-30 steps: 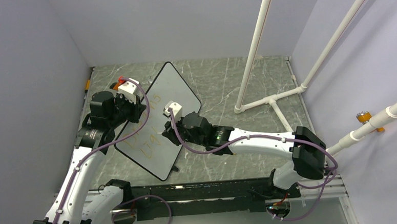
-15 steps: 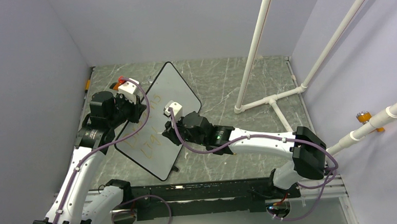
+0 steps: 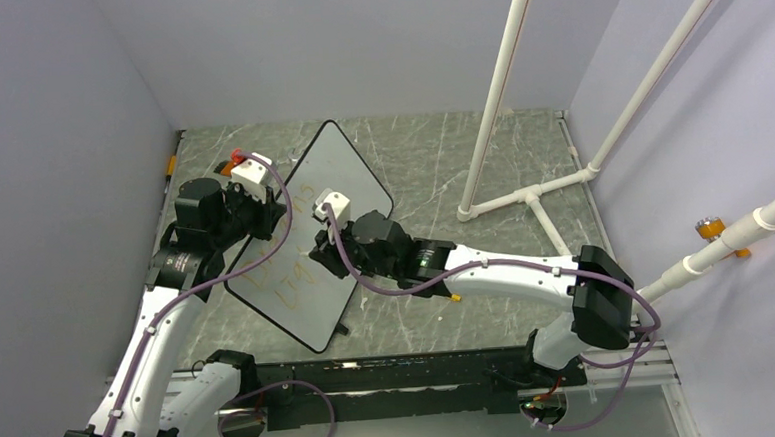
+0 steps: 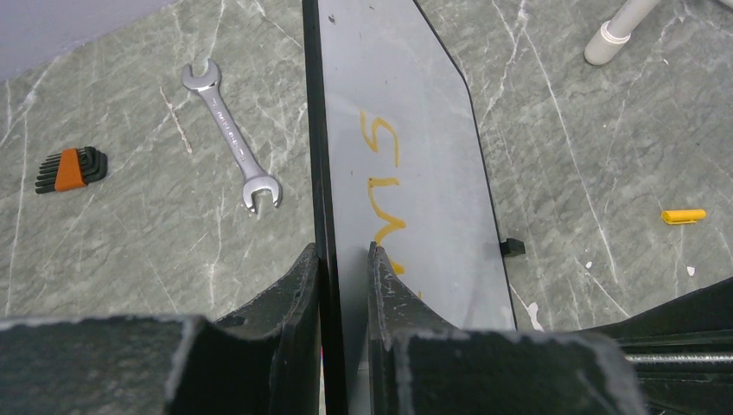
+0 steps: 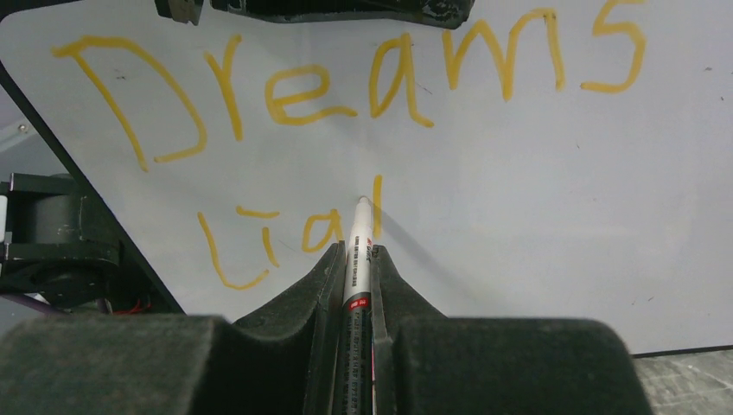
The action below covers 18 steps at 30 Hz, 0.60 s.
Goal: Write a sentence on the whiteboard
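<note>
On the whiteboard (image 5: 536, 225) I read the sentence (image 5: 346, 82) in orange-yellow handwriting: "Dreams" on line 1, and under it letters that look like "Lial". My left wrist view shows only "ms", sideways. The pen (image 5: 358, 259) I hold carries red and black print, too small to read.

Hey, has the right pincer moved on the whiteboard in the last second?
Yes. In the top view the right pincer, shut on the marker, has shifted slightly left and up the whiteboard, away from the white pipe foot.
</note>
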### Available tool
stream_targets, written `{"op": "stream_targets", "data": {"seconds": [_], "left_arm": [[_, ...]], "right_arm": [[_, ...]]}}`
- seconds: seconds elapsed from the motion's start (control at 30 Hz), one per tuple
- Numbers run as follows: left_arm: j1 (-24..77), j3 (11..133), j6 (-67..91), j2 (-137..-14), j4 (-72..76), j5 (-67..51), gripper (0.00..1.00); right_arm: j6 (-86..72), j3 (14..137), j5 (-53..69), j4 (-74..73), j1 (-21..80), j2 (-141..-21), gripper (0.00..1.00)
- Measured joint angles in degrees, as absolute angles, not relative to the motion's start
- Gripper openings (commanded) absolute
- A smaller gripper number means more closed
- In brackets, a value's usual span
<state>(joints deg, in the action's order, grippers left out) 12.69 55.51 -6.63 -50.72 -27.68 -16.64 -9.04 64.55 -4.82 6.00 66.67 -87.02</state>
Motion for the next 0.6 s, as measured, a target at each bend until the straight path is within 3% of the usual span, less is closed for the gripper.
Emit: {"op": "stream_targets", "data": {"seconds": [0.6], "left_arm": [[12.7, 55.5, -6.7, -50.7, -27.7, -16.6, 0.00]], "right_arm": [[-8.6, 67.2, -5.7, 3.3, 66.2, -88.1, 0.00]]}}
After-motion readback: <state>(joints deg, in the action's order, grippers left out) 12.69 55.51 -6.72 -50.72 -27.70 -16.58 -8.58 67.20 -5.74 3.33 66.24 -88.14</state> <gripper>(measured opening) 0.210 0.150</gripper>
